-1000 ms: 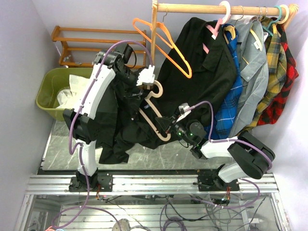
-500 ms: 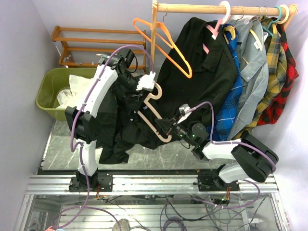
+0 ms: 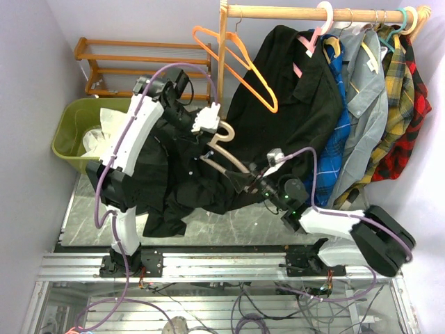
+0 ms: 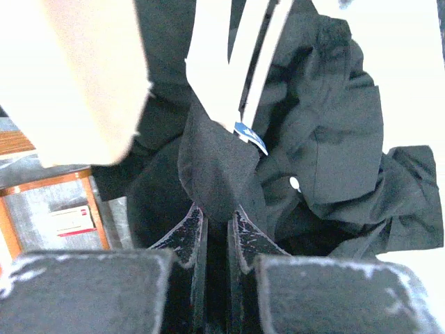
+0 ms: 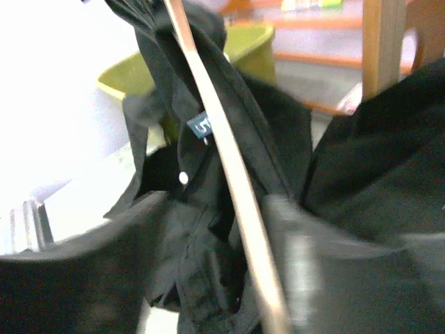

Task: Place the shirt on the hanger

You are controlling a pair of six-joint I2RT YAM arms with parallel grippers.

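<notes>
The black shirt (image 3: 174,174) hangs bunched between both arms above the table. The cream hanger (image 3: 226,163) is partly inside it, its hook (image 3: 224,131) poking out at the top. My left gripper (image 3: 208,120) is beside that hook. In the left wrist view it (image 4: 217,212) is shut on a flap of the shirt (image 4: 215,167), under the pale hanger (image 4: 229,62). My right gripper (image 3: 254,182) stands open at the hanger's lower end. In the right wrist view the hanger bar (image 5: 229,160) runs between its spread fingers (image 5: 327,264), over the shirt (image 5: 201,229).
A green bin (image 3: 76,132) sits at the left, with a wooden rack (image 3: 139,66) behind it. A wooden post (image 3: 222,49) carries the rail (image 3: 313,12), which holds orange hangers (image 3: 236,62), another black shirt (image 3: 292,104) and plaid shirts (image 3: 396,104).
My left gripper has shut on the shirt's fabric near the hook. My right gripper has opened off the hanger. Its fingers now hide part of the hanger's lower end.
</notes>
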